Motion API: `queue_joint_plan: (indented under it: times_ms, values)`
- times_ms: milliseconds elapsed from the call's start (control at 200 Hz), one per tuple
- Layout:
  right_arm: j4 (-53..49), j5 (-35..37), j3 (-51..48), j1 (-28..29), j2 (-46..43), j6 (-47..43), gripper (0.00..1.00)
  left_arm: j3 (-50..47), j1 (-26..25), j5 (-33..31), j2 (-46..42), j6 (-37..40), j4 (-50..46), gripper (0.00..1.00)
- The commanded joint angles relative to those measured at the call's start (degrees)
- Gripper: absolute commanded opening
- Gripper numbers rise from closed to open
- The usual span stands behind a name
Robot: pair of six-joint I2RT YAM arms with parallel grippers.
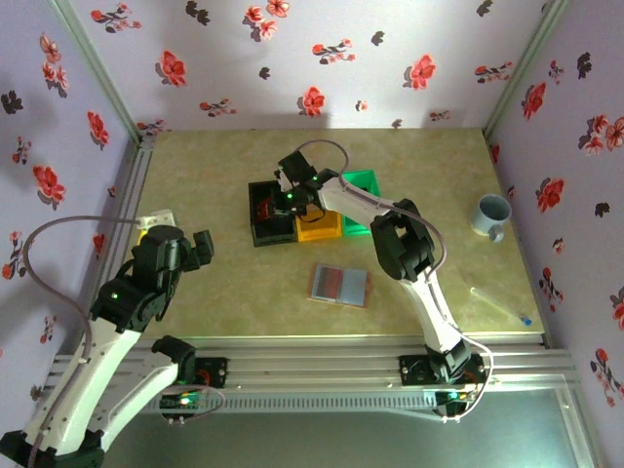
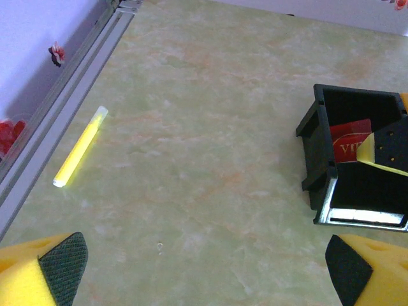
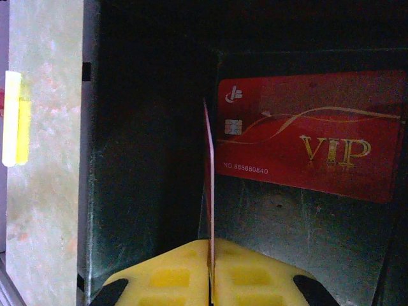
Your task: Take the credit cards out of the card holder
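- Now at the drop-off: right gripper (image 3: pixel 209 255) sits low inside the black bin (image 3: pixel 146 159). Its jaws are pressed together on a thin card (image 3: pixel 208 178) held upright and edge-on, so its face can't be read.
- Beside it, a red VIP card (image 3: pixel 306 137) lies flat on the bin floor, just right of the held card. Can't tell if the two touch.
- Task item: card holder (image 1: pixel 339 285) lies open and flat on the table (image 1: pixel 214 166), on the near side of the bins and well apart from both grippers. Too small to tell if more cards sit in it.
- Idle side: left gripper (image 1: pixel 202 246) hovers spread wide over bare table, holding nothing. A yellow highlighter (image 2: pixel 80 148) lies near the table's left edge.
- Judgement: the step in hand is releasing this card into the bin.
- To do it well, part the jaws a little, not wide, because the bin wall is close on the left. Let the card tip toward the red VIP card so it lands flat instead of leaning on the wall.
- Then lift straight up past the rim before swinging toward the card holder. A sideways pull could shove the bin into the orange bin (image 1: pixel 319 226) next to it.
- Risk: the card clings to a pad and rides out with the fingers. Check the right wrist view before leaving.
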Motion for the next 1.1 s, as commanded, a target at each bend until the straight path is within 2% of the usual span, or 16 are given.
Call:
queue_joint_plan:
  times_ms: [0,380,1095]
  values:
    - [-1.49,-0.39,2.24,-0.26,1.29,0.97,0.10,-0.32,0.55,-1.54,-0.12,1.01,0.85,1.00]
    - [-2.35,-0.32,2.84,-0.27,1.37,0.74,0.17,-0.26,0.59,-1.54,-0.12,0.92,0.85,1.00]
    - [-4.48,0.71,4.80,-0.28,0.33,0.03,0.21,-0.26,0.75,-1.54,-0.12,0.95,0.77,1.00]
